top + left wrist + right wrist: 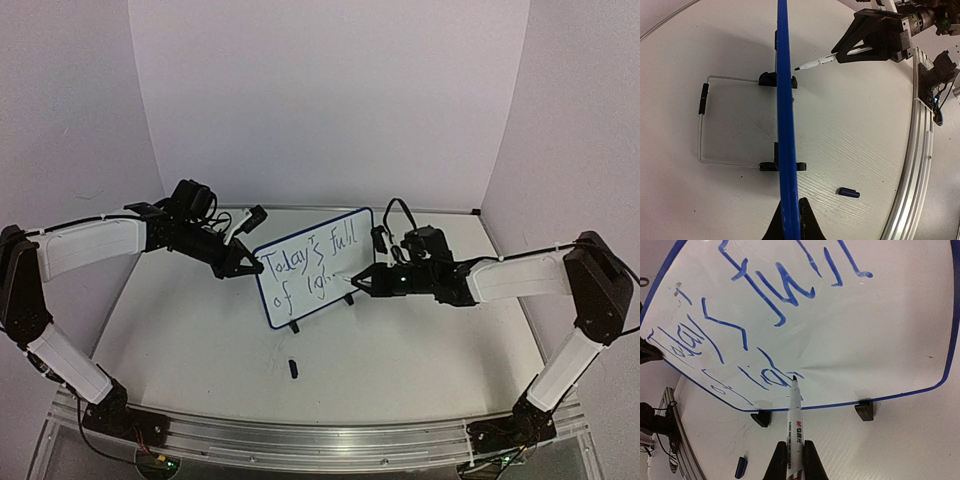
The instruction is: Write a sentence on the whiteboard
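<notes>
Whiteboard (330,266) stands upright on two black clip feet (864,410) and one wire stand (702,125) at mid-table (420,370), between the two arms. Sentence (785,295) runs in two blue handwritten lines: "Today's full" above, "of lig" below. Left gripper (245,268) is clenched on the board's left rim. Right gripper (795,460) grasps one marker (796,410), tip against the board at the lower line's end. One loose cap (293,368) lies on the table near the board's front.
</notes>
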Action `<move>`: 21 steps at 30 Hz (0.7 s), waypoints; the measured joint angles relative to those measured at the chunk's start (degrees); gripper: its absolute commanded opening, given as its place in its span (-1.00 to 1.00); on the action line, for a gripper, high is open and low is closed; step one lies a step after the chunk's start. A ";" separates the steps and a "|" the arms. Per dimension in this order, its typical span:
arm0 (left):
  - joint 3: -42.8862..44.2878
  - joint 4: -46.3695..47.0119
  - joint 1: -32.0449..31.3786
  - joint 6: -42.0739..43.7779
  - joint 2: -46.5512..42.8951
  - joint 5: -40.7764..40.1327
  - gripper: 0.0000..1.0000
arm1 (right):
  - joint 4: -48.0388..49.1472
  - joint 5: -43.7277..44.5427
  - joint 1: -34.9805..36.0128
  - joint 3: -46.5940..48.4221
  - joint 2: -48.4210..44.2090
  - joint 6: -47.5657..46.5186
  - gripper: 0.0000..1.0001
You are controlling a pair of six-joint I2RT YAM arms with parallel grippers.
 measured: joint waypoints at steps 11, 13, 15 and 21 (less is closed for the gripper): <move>0.00 0.00 -0.02 0.00 0.00 0.00 -1.00 | -0.09 -0.55 -0.37 2.14 1.90 -0.04 -1.00; 0.00 0.00 -0.02 0.00 0.00 0.00 -1.00 | -0.13 -0.66 -0.37 2.27 2.12 -0.04 -1.00; 0.00 0.02 -0.04 0.00 0.00 0.00 -1.00 | -0.13 -0.61 -0.37 2.29 2.16 -0.04 -1.00; 0.00 0.02 -0.04 -0.02 0.00 -0.02 -1.00 | -0.20 0.42 -0.35 2.40 2.21 0.07 -1.00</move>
